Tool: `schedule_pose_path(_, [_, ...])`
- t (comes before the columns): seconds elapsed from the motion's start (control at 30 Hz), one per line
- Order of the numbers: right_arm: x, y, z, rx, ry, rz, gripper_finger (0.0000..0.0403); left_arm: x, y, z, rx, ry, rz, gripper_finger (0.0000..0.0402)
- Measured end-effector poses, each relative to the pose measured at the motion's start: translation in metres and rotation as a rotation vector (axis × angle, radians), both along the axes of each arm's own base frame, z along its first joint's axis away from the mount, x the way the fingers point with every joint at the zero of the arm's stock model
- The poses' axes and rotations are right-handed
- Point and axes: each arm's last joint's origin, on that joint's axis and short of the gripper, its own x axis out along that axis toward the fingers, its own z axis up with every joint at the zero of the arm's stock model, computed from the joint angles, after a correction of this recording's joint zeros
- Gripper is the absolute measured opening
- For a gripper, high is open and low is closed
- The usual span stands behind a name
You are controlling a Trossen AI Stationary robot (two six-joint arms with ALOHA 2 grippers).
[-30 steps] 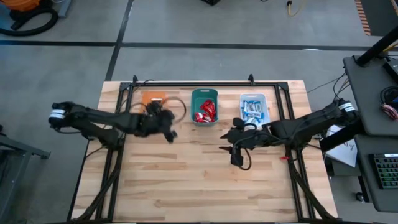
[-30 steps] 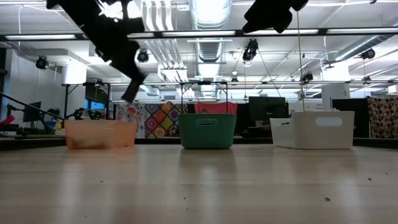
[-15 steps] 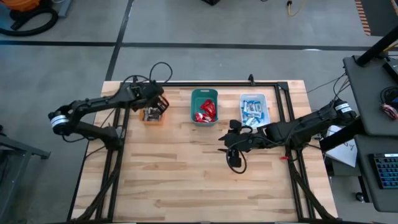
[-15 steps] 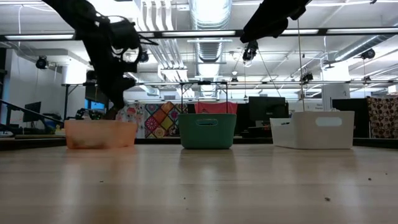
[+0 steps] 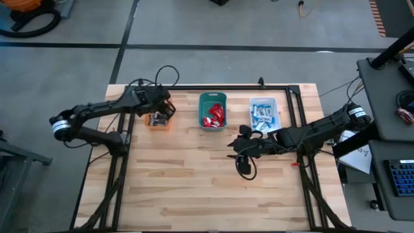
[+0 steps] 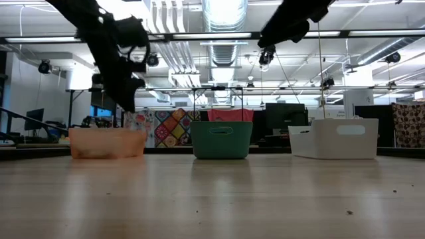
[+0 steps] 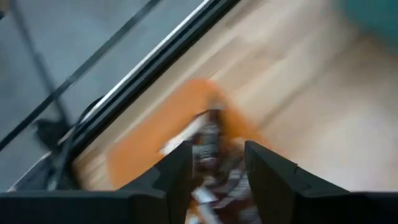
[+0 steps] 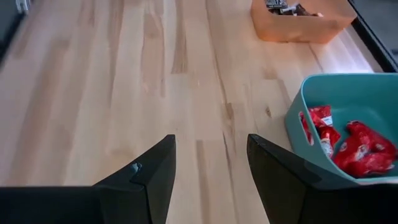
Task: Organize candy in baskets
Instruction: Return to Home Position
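Observation:
Three baskets stand in a row at the table's far side: orange (image 5: 159,122), teal (image 5: 212,111) and whitish (image 5: 264,113). Red candy (image 8: 348,140) lies in the teal one. Blue-and-white candy (image 5: 262,116) lies in the whitish one, and dark silver candy (image 7: 208,140) in the orange one. My left gripper (image 7: 217,155) hangs open just above the orange basket, pointing steeply down, with the dark candy showing in the gap beyond its fingers. My right gripper (image 8: 210,155) hovers open above bare wood in front of the teal and whitish baskets, with nothing between its fingers.
A black metal frame (image 5: 213,87) runs along the table's far edge behind the baskets, and its rails run down both sides. Bare wood (image 5: 194,181) fills the near half of the table. Cables loop at both wrists.
My left gripper has swung from the wood just left of the teal basket toward the table's far left, and it has turned. It is now over the orange basket, where it is still moving. My right gripper has kept its place.

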Motion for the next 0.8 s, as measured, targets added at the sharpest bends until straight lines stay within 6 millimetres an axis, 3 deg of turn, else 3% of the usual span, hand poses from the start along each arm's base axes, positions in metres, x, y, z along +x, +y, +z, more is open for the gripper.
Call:
schedule_pose_path(0.1, [-0.003,0.001,-0.010,-0.073,0.032,0.060,0.0189,0.004,-0.028,0.014,0.020,-0.101,-0.135,0.0131])
schedule_pose_path(0.23, [-0.002,-0.007,-0.019,-0.107,-0.009,0.076,0.0189,0.002,-0.080,0.031,0.087,-0.251,-0.395,0.0125])
schedule_pose_path(0.33, [-0.007,-0.014,-0.024,-0.103,-0.039,0.120,0.0189,-0.010,-0.119,0.034,0.127,-0.361,-0.641,0.0118])
schedule_pose_path(0.43, [-0.017,-0.021,-0.024,-0.069,-0.079,0.181,0.0189,-0.028,-0.145,0.027,0.170,-0.482,-0.820,0.0110])
schedule_pose_path(0.53, [-0.033,-0.028,-0.025,-0.069,-0.120,0.174,0.0189,-0.045,-0.154,0.016,0.219,-0.599,-0.873,0.0098])
schedule_pose_path(0.8, [-0.082,-0.037,-0.021,-0.045,-0.264,0.167,0.0189,-0.077,-0.148,0.002,0.294,-0.725,-0.881,0.0051])
